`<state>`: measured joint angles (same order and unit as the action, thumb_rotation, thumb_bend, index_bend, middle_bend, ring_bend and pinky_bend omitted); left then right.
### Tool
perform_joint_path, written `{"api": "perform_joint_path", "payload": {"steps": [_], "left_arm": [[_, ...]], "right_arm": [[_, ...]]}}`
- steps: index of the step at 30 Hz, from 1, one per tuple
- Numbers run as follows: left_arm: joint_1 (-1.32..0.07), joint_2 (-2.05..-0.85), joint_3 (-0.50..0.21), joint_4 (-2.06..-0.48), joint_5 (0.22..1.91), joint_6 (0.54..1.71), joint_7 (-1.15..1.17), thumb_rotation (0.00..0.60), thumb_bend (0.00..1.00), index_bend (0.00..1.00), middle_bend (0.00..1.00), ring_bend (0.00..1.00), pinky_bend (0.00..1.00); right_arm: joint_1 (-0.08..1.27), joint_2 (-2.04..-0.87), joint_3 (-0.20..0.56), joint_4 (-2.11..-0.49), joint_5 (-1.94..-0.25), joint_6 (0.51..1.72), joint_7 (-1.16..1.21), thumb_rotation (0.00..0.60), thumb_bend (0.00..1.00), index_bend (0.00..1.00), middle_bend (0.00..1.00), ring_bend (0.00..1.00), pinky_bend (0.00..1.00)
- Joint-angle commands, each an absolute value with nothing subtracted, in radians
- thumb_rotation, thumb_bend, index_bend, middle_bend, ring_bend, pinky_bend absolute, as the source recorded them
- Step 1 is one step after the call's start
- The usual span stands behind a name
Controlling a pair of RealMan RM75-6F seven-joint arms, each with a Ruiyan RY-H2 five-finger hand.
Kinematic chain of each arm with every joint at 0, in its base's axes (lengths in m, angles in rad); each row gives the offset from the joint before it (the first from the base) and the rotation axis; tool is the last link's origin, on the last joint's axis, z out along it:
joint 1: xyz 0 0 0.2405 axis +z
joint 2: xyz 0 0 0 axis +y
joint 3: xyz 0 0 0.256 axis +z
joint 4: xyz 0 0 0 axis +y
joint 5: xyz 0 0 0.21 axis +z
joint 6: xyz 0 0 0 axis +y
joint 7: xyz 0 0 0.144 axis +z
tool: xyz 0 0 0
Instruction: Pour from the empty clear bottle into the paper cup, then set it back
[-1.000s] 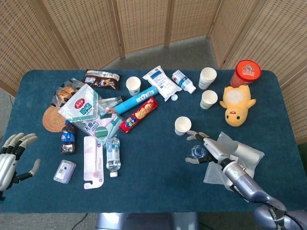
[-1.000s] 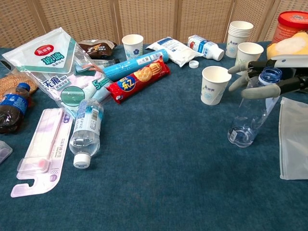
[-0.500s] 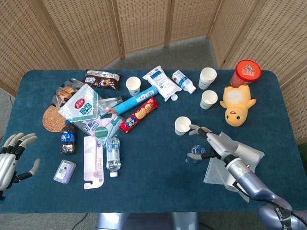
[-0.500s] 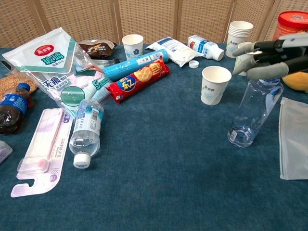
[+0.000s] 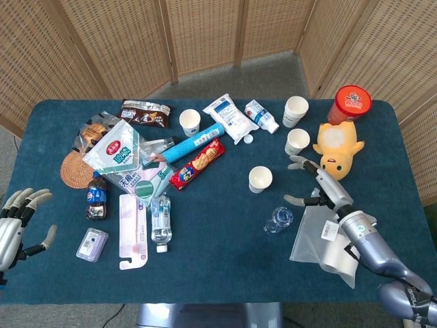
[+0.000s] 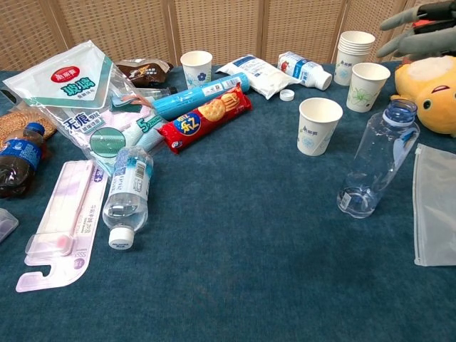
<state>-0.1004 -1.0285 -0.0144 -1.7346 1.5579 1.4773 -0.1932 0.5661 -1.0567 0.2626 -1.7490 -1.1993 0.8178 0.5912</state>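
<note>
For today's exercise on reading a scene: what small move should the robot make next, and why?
Probably draw the right hand clear and rest it. The clear bottle stands upright on the table beside the paper cup, released, and the hand is open above it, so the set-back looks done.

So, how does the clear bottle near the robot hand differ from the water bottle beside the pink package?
The clear bottle stands upright; the water bottle lies on its side. The clear bottle is empty and uncapped; the water bottle has a white cap and appears to hold water. The water bottle carries a label; the clear bottle shows only a small sticker near its base. Both are transparent plastic, and no hand touches either.
</note>
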Motion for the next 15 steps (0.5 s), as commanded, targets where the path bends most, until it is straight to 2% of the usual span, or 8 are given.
{"api": "perform_joint_path", "payload": {"steps": [1, 2, 5, 15], "left_arm": [[-0.103, -1.030, -0.016, -1.735, 1.555, 1.473, -0.192, 0.329, 0.49, 0.15, 0.17, 0.09, 0.04], [-0.104, -1.030, -0.016, -1.735, 1.552, 1.471, -0.191, 0.331, 0.49, 0.15, 0.17, 0.09, 0.04], [-0.105, -1.030, -0.018, -1.734, 1.545, 1.467, -0.192, 0.330, 0.49, 0.15, 0.17, 0.09, 0.05], [-0.105, -1.034, -0.017, -1.725, 1.535, 1.459, -0.194, 0.332, 0.49, 0.15, 0.17, 0.09, 0.04]], "right_arm": [[0.557, -1.066, 0.267, -1.712, -1.174, 0.831, 0.595, 0.502, 0.19, 0.15, 0.25, 0.11, 0.00], [0.553, -1.072, 0.267, -1.696, -1.164, 0.839, 0.587, 0.547, 0.19, 0.17, 0.25, 0.11, 0.00], [0.541, -1.085, 0.268, -1.657, -1.132, 0.861, 0.567, 0.598, 0.20, 0.19, 0.26, 0.11, 0.00], [0.478, -1.122, 0.261, -1.533, -1.080, 0.967, 0.492, 0.600, 0.21, 0.23, 0.26, 0.11, 0.00]]}}
